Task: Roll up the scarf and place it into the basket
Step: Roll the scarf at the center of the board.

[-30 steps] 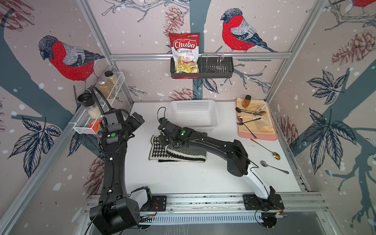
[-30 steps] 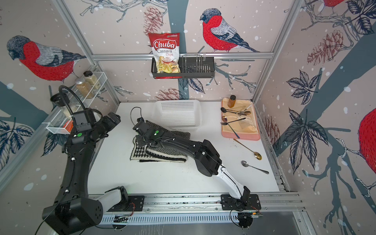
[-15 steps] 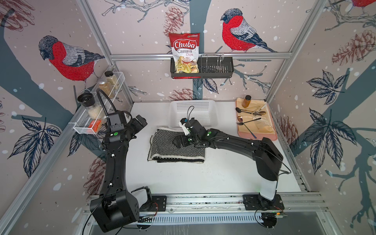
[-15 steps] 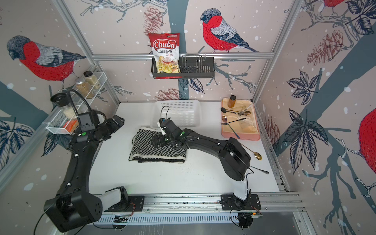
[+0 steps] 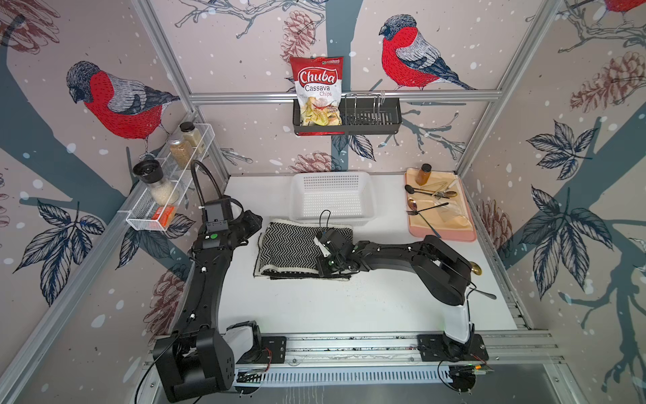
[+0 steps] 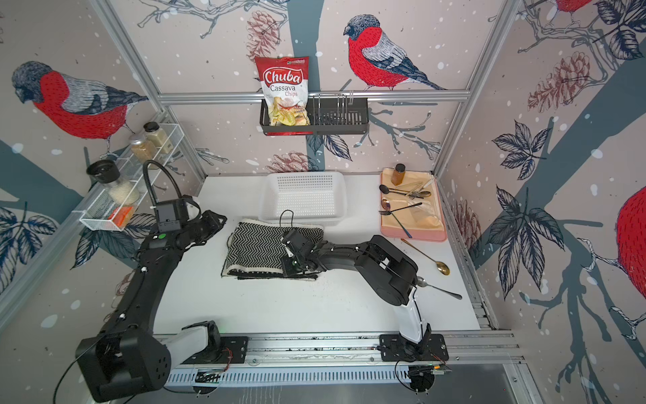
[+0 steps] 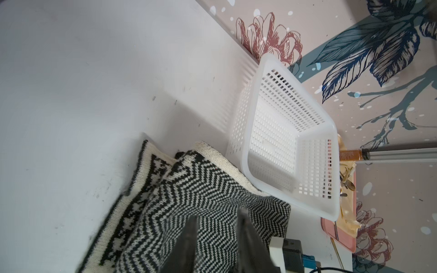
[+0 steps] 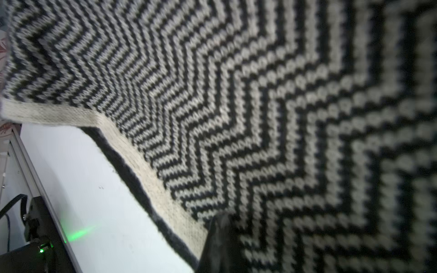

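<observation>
The scarf (image 5: 293,250) (image 6: 258,250) lies folded flat on the white table, zigzag side up, just in front of the basket (image 5: 332,196) (image 6: 307,196). In the left wrist view a houndstooth layer of the scarf (image 7: 212,189) shows under the zigzag one, beside the basket (image 7: 279,141). My left gripper (image 5: 258,224) (image 7: 217,212) hangs at the scarf's far left corner. Its fingers stand a narrow gap apart, and unbroken cloth shows between them. My right gripper (image 5: 322,271) (image 8: 221,219) is shut at the scarf's near right edge. Its fingers form one dark wedge biting the cloth (image 8: 260,106) by the cream border.
A pink tray (image 5: 466,232) with cutlery and a small bottle stands at the back right. Beside the right arm lie a gold spoon (image 5: 475,268) and a silver spoon (image 5: 486,295). A black rack (image 5: 370,119) with a chips bag hangs on the back wall, a white wire shelf (image 5: 150,213) with jars on the left wall.
The scarf's houndstooth end got folded over and now lies zigzag side up. My right gripper moved from the scarf's far edge to its near right edge. The left gripper edged toward the far left corner.
</observation>
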`<state>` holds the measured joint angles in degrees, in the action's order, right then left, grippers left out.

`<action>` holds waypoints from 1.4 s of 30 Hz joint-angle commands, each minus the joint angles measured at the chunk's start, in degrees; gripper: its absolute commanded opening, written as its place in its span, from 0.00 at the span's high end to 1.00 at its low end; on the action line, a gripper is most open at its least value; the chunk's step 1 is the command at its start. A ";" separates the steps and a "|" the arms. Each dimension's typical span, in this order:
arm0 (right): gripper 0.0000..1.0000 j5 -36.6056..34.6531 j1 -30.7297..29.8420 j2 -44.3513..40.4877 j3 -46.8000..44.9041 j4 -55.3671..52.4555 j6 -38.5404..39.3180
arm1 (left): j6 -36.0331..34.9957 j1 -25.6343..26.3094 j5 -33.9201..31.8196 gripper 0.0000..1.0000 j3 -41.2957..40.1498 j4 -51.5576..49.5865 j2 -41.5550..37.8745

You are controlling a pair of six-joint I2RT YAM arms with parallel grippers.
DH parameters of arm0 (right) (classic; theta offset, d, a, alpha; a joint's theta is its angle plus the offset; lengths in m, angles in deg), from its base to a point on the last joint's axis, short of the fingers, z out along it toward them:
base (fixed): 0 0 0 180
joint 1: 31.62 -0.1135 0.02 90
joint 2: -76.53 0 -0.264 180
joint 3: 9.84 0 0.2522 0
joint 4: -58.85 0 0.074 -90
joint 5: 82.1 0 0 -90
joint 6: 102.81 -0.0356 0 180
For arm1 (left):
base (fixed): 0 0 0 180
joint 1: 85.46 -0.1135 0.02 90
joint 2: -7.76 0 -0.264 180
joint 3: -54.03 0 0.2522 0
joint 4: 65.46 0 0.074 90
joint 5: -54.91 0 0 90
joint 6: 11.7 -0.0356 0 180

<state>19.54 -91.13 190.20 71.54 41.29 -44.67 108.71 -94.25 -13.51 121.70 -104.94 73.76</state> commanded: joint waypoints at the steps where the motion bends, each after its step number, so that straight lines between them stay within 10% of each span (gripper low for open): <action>1: 1.00 -0.33 -0.80 -3.98 -6.50 -5.36 -1.81 | 2.66 3.63 2.61 0.92 -2.94 3.75 0.47; 8: 1.00 -3.08 1.22 -15.87 -18.18 -7.23 -3.07 | 7.91 17.86 -1.63 1.00 -10.99 8.59 1.44; 18: 0.95 -10.74 9.67 -29.35 -20.83 -9.04 -3.87 | 13.81 18.53 -10.70 1.00 -20.50 14.44 11.43; 24: 0.33 -8.86 18.06 -31.63 -26.36 -4.87 -3.83 | 12.84 18.83 -6.06 1.00 -18.95 17.51 9.51; 34: 0.33 0.53 19.51 -33.12 -36.10 5.90 -8.70 | 6.01 26.37 1.88 0.57 -8.10 15.41 5.80; 42: 0.36 1.22 17.67 -37.94 -47.77 11.92 -16.81 | 9.03 41.03 6.25 0.71 -3.25 29.70 17.59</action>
<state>19.43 -73.14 152.60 26.66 55.35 -56.75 116.40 -55.46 -9.55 117.17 -83.26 88.97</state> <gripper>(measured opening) 0.652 0.292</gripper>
